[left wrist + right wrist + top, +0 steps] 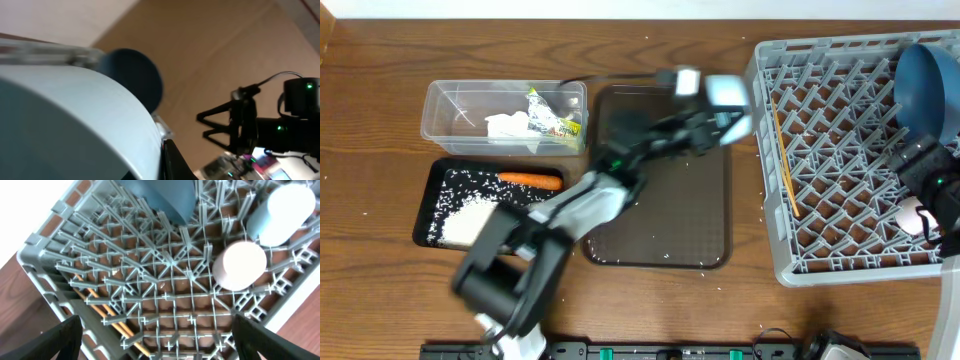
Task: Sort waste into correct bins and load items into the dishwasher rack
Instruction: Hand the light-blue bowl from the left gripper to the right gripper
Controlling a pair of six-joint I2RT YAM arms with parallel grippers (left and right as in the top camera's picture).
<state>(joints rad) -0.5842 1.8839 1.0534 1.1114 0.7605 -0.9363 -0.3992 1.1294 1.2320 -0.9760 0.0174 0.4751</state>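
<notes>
Jaws of the left gripper (705, 112) look closed on the white bowl (725, 95), held in the air above the far right corner of the brown serving tray (670, 220). From there the dishwasher rack (850, 268) lies directly to the right, just beside, with its near wall in between. The chopsticks (786, 165) run lengthwise down that near side. The right gripper (160, 342) hangs over the rack's other side, fingers wide apart and empty

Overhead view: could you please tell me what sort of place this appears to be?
Probably a lab bench staged as a dish-clearing station: a wooden table with a grey dishwasher rack holding a blue plate, plus a clear tub and a black tray holding rice and a carrot.
</notes>
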